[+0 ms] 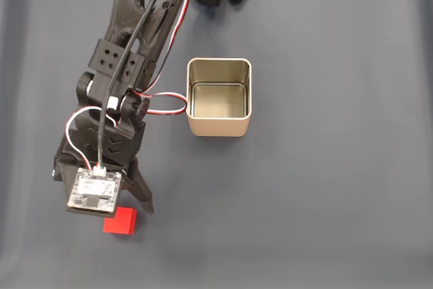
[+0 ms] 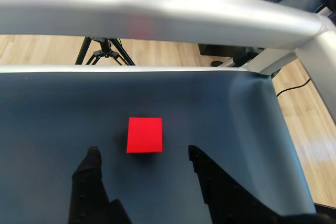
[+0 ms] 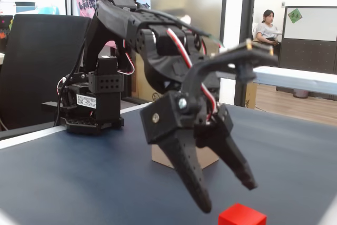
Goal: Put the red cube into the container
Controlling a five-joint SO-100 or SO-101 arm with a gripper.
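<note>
Your gripper (image 2: 144, 163) stands wide open and holds nothing. In the wrist view its two black fingers (image 2: 89, 179) straddle the cube (image 2: 145, 135), which sits just ahead of the tips and between them, touching neither. In a fixed view from the side, the fingertips hang above the worktop (image 3: 63, 183) with the cube (image 3: 241, 215) below and slightly forward of them; I judge they have some descent left.

The cube rests flat on the dark worktop. In a fixed view from above, it (image 1: 120, 221) lies at about 7 o'clock from the tin (image 1: 219, 125), well apart from it, partly tucked under the wrist camera board (image 1: 93, 191). The tin stands upright, open and empty, its shiny floor bare.

Progress: nothing is completed. The cube is not grasped, not lifted, not delivered. The approach appears well aligned, so I rate the task as being at the pre-grasp stage.

Remaining for you: lower and advance until the fingers flank the cube, close on it, lift, carry toward 1 o'clock over the tin, and release inside.
</note>
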